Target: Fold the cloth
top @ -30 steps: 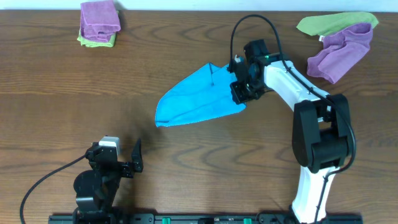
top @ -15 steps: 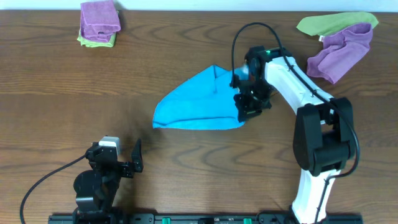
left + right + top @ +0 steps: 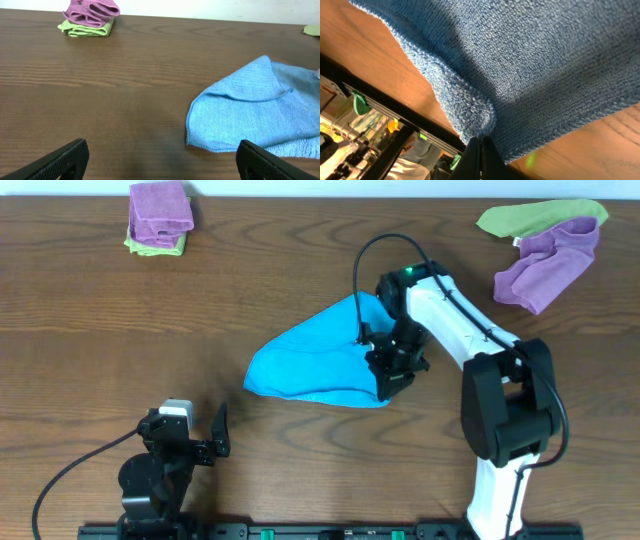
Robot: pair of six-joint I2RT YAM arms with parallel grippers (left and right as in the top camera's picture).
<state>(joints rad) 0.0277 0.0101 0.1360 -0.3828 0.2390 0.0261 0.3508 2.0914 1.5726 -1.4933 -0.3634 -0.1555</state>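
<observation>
One blue cloth is counted; two purple cloths are counted; two lime-green cloths are counted; two grippers, the left gripper and the right gripper, are counted; one table is counted.

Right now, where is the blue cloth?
Overhead view: the cloth lies at the centre of the table, its right edge pinched in the right gripper.
</observation>
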